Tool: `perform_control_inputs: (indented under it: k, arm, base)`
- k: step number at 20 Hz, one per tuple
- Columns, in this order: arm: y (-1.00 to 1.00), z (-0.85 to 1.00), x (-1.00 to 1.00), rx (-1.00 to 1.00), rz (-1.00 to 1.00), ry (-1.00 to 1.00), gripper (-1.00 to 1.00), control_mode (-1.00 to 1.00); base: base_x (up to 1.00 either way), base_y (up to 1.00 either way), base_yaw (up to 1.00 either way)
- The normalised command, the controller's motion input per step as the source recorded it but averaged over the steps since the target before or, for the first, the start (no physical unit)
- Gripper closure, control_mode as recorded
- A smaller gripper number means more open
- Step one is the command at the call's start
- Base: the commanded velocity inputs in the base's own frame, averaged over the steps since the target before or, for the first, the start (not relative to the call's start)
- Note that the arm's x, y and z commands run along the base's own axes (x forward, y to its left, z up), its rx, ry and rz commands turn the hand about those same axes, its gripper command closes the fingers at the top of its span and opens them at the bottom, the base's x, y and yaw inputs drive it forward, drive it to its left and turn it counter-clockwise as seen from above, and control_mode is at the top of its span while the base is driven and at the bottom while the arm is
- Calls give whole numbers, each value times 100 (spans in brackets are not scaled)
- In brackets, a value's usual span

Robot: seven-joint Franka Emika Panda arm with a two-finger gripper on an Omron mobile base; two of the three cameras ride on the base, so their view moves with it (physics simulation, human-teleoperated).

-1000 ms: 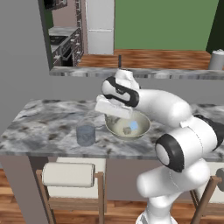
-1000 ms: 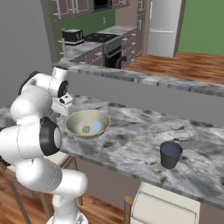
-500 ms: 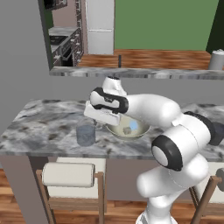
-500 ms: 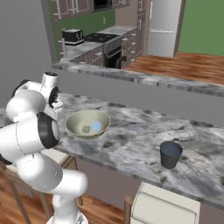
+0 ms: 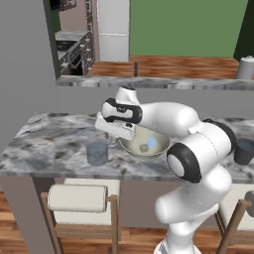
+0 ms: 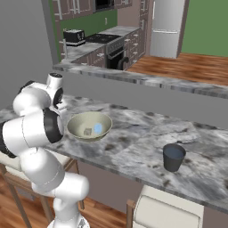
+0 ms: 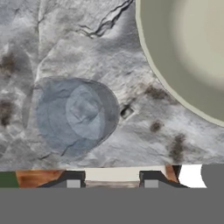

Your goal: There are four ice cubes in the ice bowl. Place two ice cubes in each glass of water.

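Observation:
The beige ice bowl (image 5: 130, 144) (image 6: 76, 122) (image 7: 175, 65) sits on the marble counter with two ice cubes (image 5: 144, 148) (image 6: 87, 131) in it. One glass of water (image 5: 97, 153) (image 7: 54, 118) stands just left of the bowl. The other glass (image 5: 243, 151) (image 6: 173, 157) is at the counter's far right. My gripper (image 5: 111, 141) (image 7: 112, 182) hovers between the left glass and the bowl's rim, a little above them. Its tips stand partly apart with nothing between them. A faint square shows inside the left glass.
A tiny grey speck (image 7: 126, 113) lies on the counter between glass and bowl; I cannot tell what it is. A raised ledge (image 5: 149, 83) runs behind the counter. Stools (image 5: 77, 197) stand under its front edge.
The arm has swung left, carrying the gripper from above the bowl to beside the left glass. Bowl and glasses have stayed put.

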Motion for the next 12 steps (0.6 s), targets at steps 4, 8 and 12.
perform_control_inputs:
  k: [4,8,12]
  arm:
    - [17,0,49,0,0,0,100,-100]
    - [31,0,35,0,0,0,100,-100]
    - [33,-4,24,0,0,2,100,-100]
  base:
    - [0,0,0]
    - [0,0,0]
    - [0,0,0]
